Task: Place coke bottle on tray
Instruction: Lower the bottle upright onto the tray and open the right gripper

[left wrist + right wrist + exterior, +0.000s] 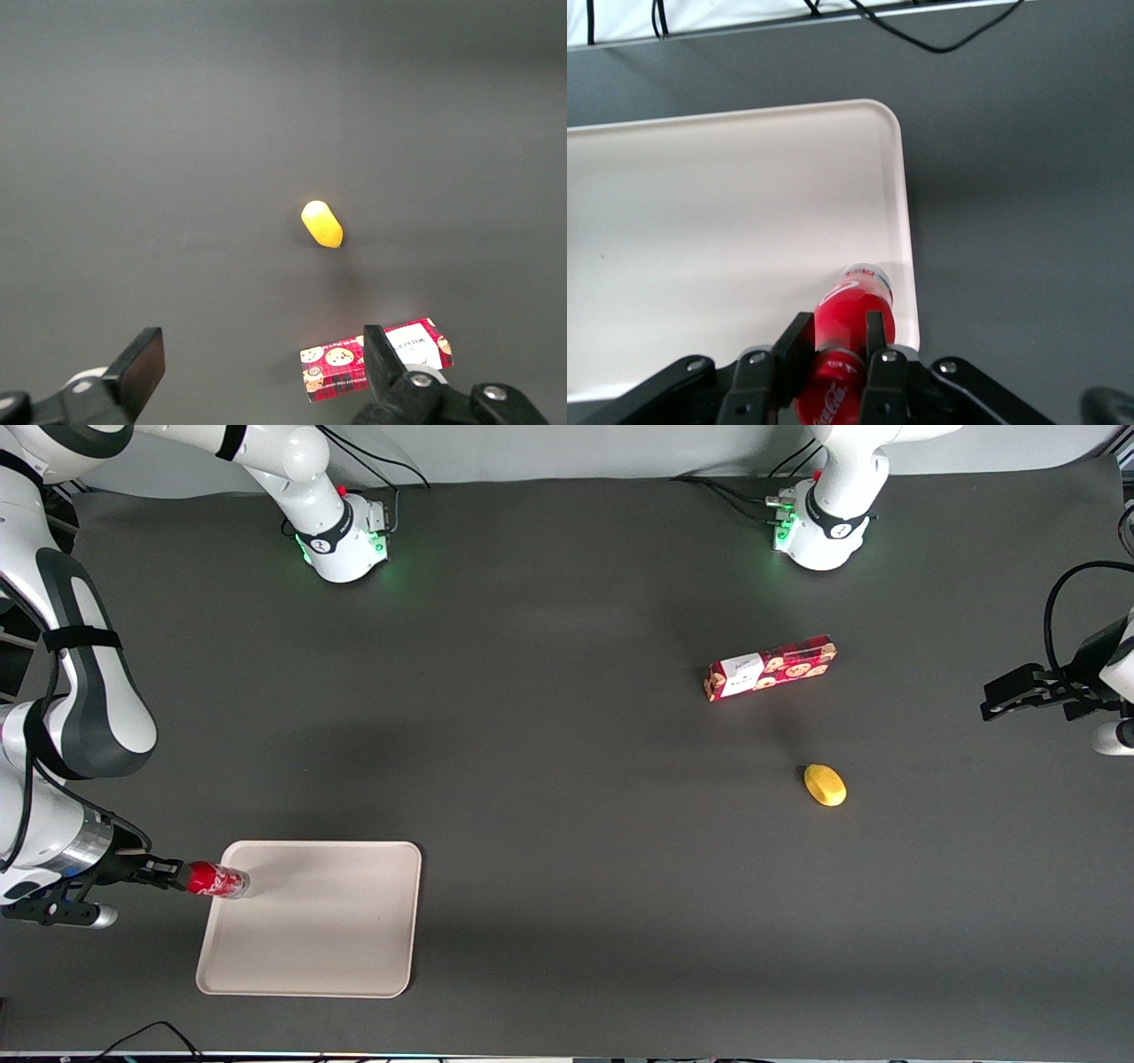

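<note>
Over the edge of the large flat beige rectangular tray, at the working arm's end of the table, I am holding the small red coke bottle with its white script logo and clear base, my gripper clamped on its body just below the cap end. In the wrist view my two black fingers are pressing either side of the red plastic, and the bottle is pointing out from them with its clear base reaching across the low raised rim toward the plain tray surface. I am judging this to be the carrying-in step: the bottle is gripped and arriving at the tray, but only its base end is over the rim and it is not yet set down. Whether the base is already touching the tray or riding above it I cannot tell from these views. Next I am needing to carry the bottle farther inward, well clear of the rim, lower it until it is resting flat, and only then open my fingers, since a round bottle let go at the edge could roll off onto the dark grey table.
</note>
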Tool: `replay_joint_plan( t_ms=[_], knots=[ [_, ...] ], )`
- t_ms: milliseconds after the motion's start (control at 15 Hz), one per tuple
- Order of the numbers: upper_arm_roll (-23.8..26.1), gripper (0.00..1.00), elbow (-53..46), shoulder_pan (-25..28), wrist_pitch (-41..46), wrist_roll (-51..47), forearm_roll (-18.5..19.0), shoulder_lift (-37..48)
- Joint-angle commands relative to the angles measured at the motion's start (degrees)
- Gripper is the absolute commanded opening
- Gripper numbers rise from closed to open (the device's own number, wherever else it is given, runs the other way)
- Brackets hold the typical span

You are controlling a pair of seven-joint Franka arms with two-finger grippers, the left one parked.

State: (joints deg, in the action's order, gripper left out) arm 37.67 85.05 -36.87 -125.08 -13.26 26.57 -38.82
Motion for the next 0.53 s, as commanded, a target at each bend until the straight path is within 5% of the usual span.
replay_joint_plan(
  t_ms=[0,467],
  knots=[
    [0.03,0.0,-2.6,0.75,-2.01,-1.42,1.65,-2.31],
    [-0.14,0.0,-2.6,0.75,-3.68,-1.51,1.82,-3.54]
  ],
)
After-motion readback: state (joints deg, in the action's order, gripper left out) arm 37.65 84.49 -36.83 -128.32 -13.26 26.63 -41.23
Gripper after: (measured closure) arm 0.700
